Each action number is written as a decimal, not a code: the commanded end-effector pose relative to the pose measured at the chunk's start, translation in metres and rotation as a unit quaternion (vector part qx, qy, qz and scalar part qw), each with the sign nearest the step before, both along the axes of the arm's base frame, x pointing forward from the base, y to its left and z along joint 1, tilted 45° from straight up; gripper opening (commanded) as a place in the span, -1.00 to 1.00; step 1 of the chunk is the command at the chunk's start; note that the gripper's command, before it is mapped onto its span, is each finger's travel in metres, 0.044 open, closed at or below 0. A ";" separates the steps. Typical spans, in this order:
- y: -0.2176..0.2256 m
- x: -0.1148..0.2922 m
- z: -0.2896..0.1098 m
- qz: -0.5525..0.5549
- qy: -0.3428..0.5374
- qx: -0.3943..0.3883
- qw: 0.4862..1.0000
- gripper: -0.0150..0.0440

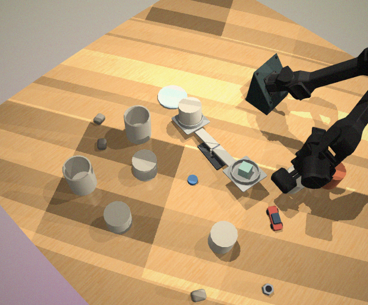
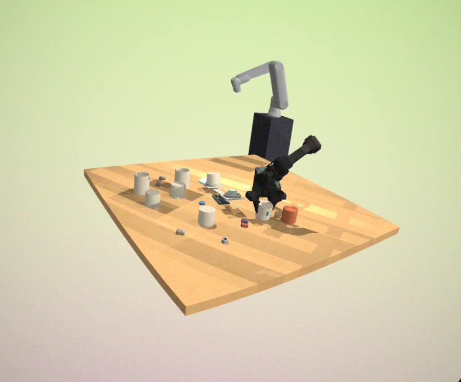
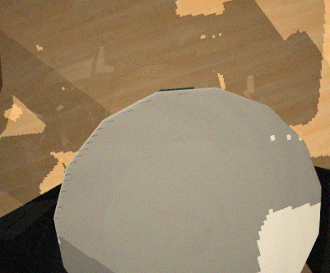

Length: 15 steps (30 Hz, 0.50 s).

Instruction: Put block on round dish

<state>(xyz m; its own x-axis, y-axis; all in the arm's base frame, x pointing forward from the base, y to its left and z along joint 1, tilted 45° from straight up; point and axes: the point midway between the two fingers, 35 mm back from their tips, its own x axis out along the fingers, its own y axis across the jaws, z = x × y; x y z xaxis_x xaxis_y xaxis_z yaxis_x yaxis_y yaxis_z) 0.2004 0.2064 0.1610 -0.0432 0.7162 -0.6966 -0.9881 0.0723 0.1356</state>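
Note:
My gripper [image 2: 265,209] [image 3: 174,174] is shut on a pale grey cup [image 2: 262,211] [image 3: 180,164], upside down at or just above the table, between the balance and a red cylinder. Whether it touches the table I cannot tell. The mint-green block [image 1: 245,169] [image 2: 232,192] sits uncovered in the near pan of the balance [image 1: 204,138]. The identical other cup [image 1: 190,113] [image 2: 212,178] stands upside down on the far pan. The round pale-blue dish [image 1: 169,96] [image 2: 202,180] lies just beyond that pan, with nothing on it in view.
The red cylinder [image 1: 339,175] [image 2: 289,214] stands close beside the held cup. A red toy car [image 1: 274,218] [image 2: 244,222] lies near it. A white cylinder [image 1: 223,236] [image 2: 206,216], a blue disc [image 1: 192,179], a nut [image 1: 267,289] and several grey cylinders and stones stand or lie around.

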 end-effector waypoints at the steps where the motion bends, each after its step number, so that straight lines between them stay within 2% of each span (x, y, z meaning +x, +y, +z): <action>1: 0.000 -0.001 0.000 0.001 0.000 0.000 1.000 0.58; 6: -0.007 0.001 0.006 0.001 0.000 -0.002 1.000 1.00; 10: -0.038 0.003 0.036 -0.001 -0.001 -0.003 1.000 1.00; 15: -0.040 0.003 0.037 -0.001 -0.001 -0.003 1.000 1.00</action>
